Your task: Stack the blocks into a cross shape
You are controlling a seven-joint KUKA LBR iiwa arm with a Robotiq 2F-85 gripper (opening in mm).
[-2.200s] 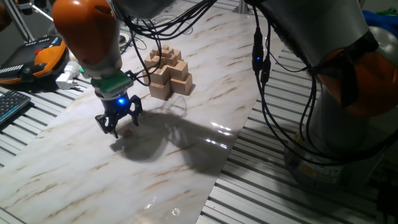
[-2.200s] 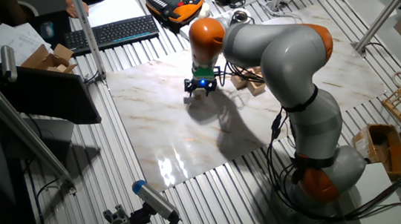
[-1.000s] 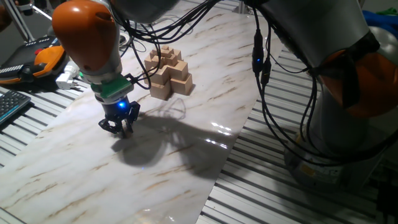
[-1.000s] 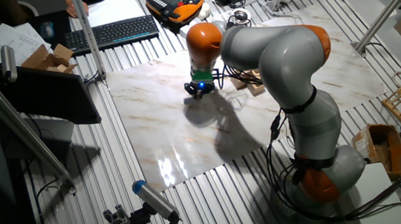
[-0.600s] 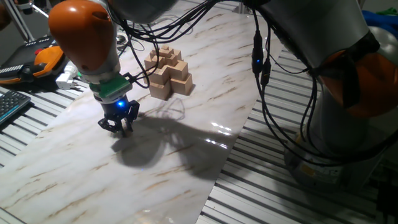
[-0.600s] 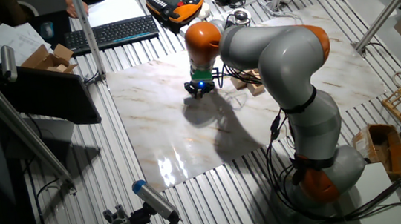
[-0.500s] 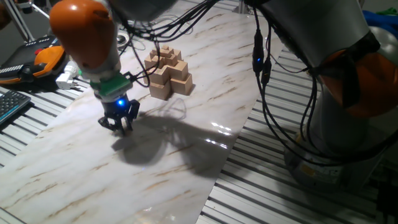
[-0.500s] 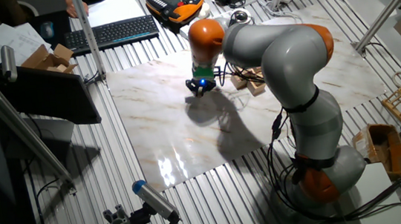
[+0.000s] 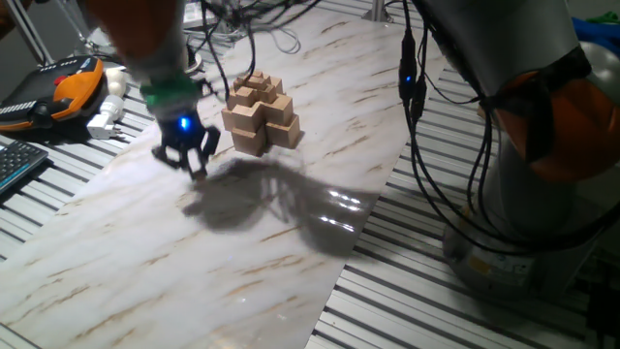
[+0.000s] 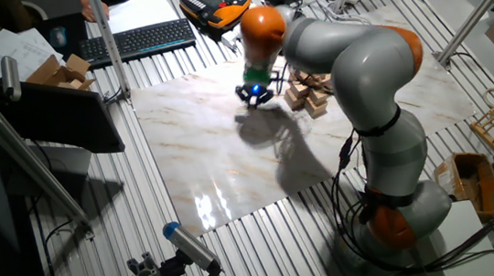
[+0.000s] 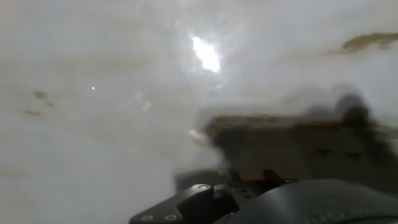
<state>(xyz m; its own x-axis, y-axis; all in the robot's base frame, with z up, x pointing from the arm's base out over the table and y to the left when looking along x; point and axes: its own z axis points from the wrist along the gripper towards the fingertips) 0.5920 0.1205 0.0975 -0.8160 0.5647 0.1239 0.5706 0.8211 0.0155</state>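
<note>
Light-tan wood marks the cross shape point(image 9: 259, 113), seen upper centre on the marble table point(image 9: 291, 252). Just left of it, blurred, the gripper point(image 9: 191, 163) is held above the surface; whether a block is pinched cannot be told.

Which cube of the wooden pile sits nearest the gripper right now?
The big bottom-tier cube at the pile's front-left corner in one fixed view. It juts toward the gripper, while the other cubes sit higher or farther behind it.
</note>
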